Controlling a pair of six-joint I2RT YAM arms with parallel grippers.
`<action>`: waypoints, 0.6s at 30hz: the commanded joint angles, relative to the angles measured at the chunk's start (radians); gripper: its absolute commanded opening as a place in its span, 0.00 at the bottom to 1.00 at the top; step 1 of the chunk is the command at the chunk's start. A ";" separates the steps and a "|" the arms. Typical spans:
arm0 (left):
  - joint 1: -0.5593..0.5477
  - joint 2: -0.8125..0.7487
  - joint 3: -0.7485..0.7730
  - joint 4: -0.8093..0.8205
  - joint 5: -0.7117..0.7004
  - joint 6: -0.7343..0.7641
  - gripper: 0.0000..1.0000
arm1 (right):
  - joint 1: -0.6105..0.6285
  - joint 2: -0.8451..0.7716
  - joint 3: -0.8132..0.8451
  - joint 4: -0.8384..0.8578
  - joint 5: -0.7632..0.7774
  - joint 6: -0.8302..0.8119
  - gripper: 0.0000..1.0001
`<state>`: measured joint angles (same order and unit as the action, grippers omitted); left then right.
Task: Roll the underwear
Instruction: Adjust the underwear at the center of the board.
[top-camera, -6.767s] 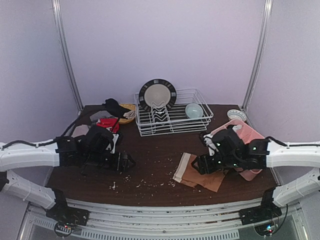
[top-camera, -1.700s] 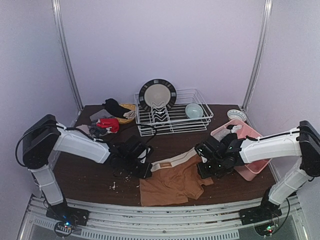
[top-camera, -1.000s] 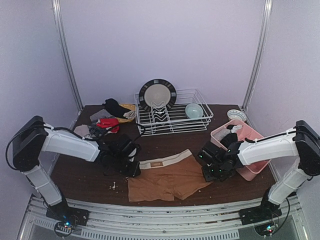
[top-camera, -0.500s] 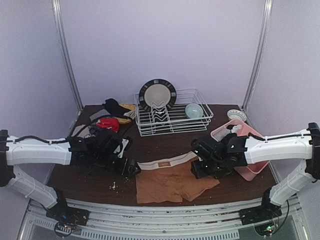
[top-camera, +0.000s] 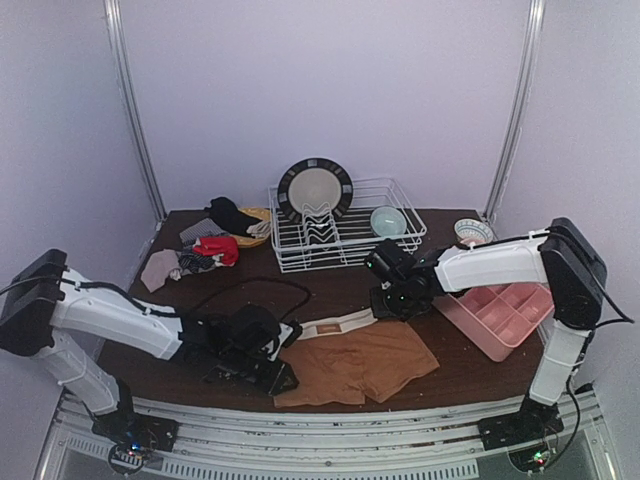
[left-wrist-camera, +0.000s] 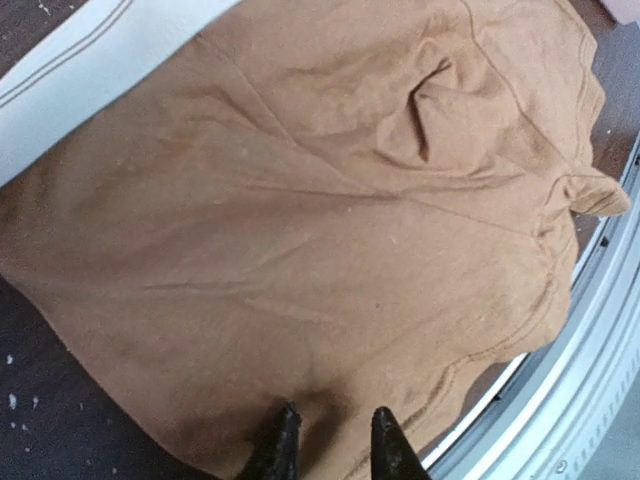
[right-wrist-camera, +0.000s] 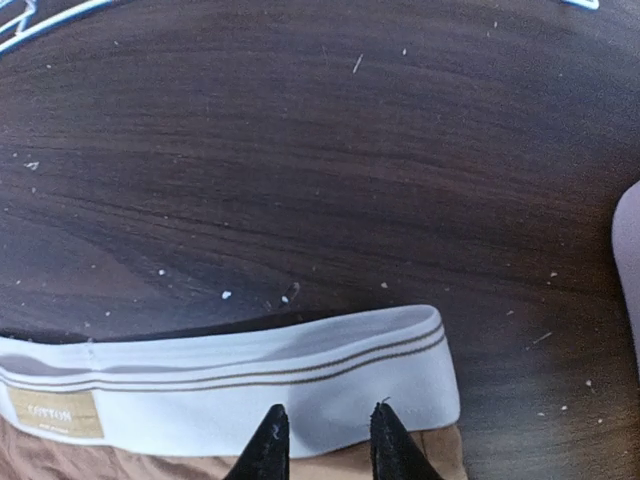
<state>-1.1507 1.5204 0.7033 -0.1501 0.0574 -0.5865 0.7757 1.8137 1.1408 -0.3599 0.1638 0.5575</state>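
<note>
**Top view:** from high behind me, looking down and forward over the whole counter. **Wrist views:** close above the brown underwear, my fingers at the lower edge. The left faces its legs, the right its white waistband. All three share that garment.

The underwear lies on the table before the dish rack; a clothes pile sits left of the rack, a tray to its right front.
</note>
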 joint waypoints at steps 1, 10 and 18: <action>-0.012 0.067 -0.009 0.108 -0.009 -0.040 0.18 | -0.006 0.091 0.073 -0.081 -0.009 -0.021 0.26; -0.111 0.053 -0.035 0.090 -0.091 -0.111 0.11 | -0.017 0.269 0.279 -0.139 -0.059 -0.092 0.21; -0.161 -0.075 -0.047 -0.052 -0.218 -0.194 0.42 | -0.006 0.248 0.421 -0.208 -0.083 -0.147 0.39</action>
<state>-1.3087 1.5429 0.6712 -0.1135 -0.0673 -0.7261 0.7628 2.1296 1.5455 -0.4911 0.0998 0.4526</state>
